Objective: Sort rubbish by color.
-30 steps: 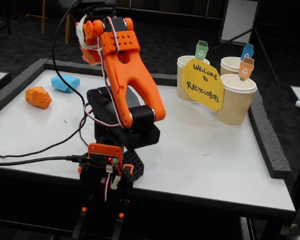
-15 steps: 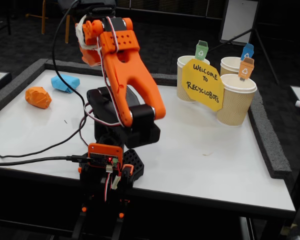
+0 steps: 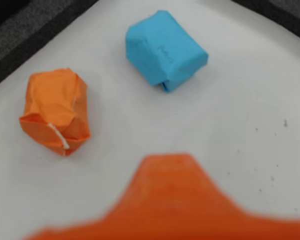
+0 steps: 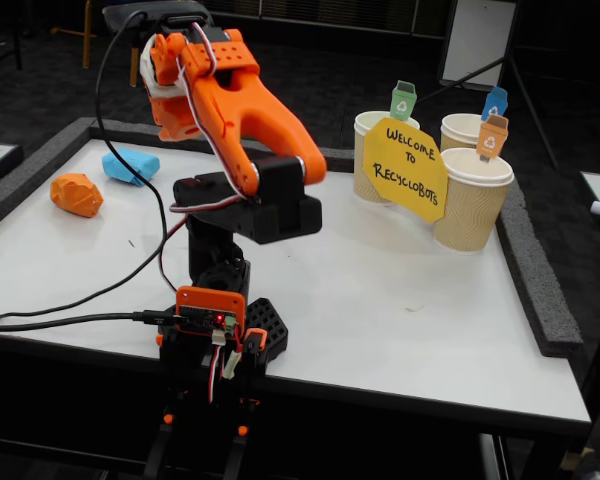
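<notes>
White table: orange lump, blue lump.

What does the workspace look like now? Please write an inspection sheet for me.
Surface: white tabletop with a dark foam border; small dark specks in the wrist view.
Job's things: orange lump and blue lump lie apart on the tabletop's far left in the fixed view; no green lump seen.
Clutter: three tan ribbed cups with small bin tags, and a yellow "Welcome to Recyclobots" sign.
End effector: only a blurred orange part shows; open or shut cannot be told.
Cables: black cables cross the tabletop to the arm's base.
Surroundings: dark room, another table at right.
</notes>
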Controlling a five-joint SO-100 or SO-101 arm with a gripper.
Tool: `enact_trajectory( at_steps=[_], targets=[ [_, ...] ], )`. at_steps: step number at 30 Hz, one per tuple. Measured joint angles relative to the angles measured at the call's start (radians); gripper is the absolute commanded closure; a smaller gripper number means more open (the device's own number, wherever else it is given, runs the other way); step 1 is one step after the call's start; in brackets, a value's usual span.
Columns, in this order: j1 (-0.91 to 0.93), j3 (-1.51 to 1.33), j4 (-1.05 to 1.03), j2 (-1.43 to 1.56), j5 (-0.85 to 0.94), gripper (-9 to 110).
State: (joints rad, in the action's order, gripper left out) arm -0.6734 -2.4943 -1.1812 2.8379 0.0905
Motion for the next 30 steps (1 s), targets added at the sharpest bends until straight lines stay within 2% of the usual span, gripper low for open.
enact_trajectory(
  at_steps=[12,30],
  targets=[
    [0.0,0.017,0.123,-0.196,0.0,101],
    [0.008,0.345,0.249,-0.721,0.0,100]
  ],
)
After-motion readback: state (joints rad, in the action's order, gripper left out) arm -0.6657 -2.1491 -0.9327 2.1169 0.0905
